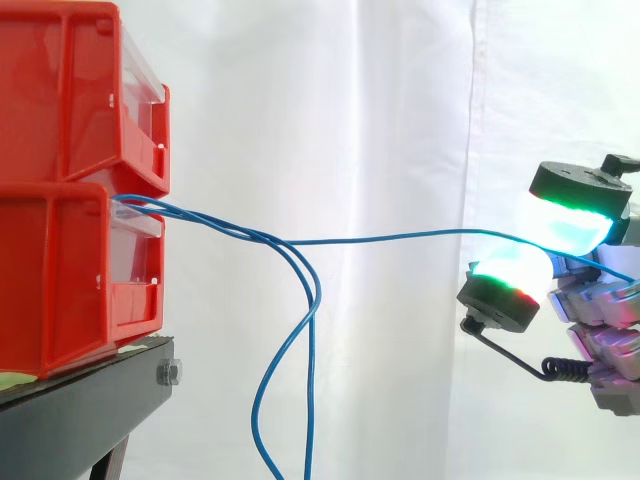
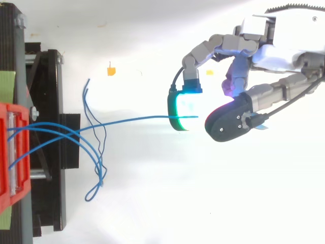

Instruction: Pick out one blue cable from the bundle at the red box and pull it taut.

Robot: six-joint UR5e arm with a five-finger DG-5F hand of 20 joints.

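Cable at fingers: blue cable (image 1: 400,238) is pinched between two glowing fingertips (image 1: 512,268) of the hand (image 2: 274,53).
Cable run: from the lower red bin (image 1: 60,270) nearly level to the hand, with a slight sag.
Clearance: the hand is well apart from the bin front, with open room between them before the white curtain (image 1: 400,100).
Bundle: loose cables (image 1: 316,300) droop from the same bin beside the black stand (image 1: 80,410).
Appearance: thin and bright blue.

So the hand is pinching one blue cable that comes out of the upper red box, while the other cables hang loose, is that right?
Not quite. The side view shows the blue cable pinched by the hand coming out of the lower red box, not the upper red box. The other cables do hang loose.
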